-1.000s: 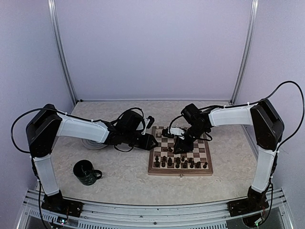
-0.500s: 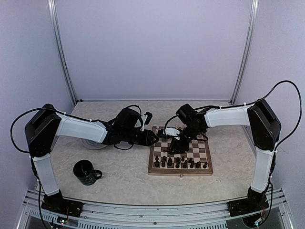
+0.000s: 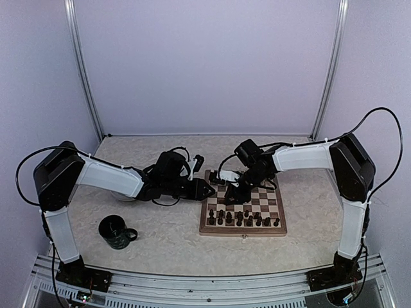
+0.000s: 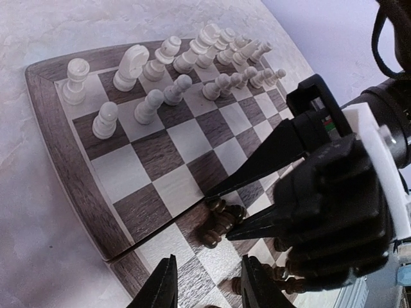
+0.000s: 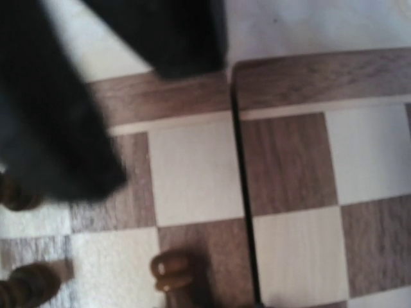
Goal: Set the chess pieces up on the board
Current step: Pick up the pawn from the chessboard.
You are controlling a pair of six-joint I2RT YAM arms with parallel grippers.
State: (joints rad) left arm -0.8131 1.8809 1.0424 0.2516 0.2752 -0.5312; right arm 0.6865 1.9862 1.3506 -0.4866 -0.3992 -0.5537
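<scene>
- No lettering, brand, number or sign is legible in any of the three views.
- Left wrist view: a small green-and-red patch [image 4: 329, 122] sits on the body of the right gripper [image 4: 218, 215]. It is possibly a label, but too small and blurred to read.

We see the board [image 3: 243, 204] checked in dark brown and cream, with a brown rim. Along its twelve o'clock edge stand cream chess pieces [image 4: 149, 106]; toward six o'clock, dark brown pieces [image 3: 239, 219]. At its eight o'clock sits a dark green mug [image 3: 117, 232]. The table [image 3: 167, 237] is marbled beige, the walls [image 3: 205, 64] pale lilac, the arms [image 3: 308, 156] white with black joints.
</scene>
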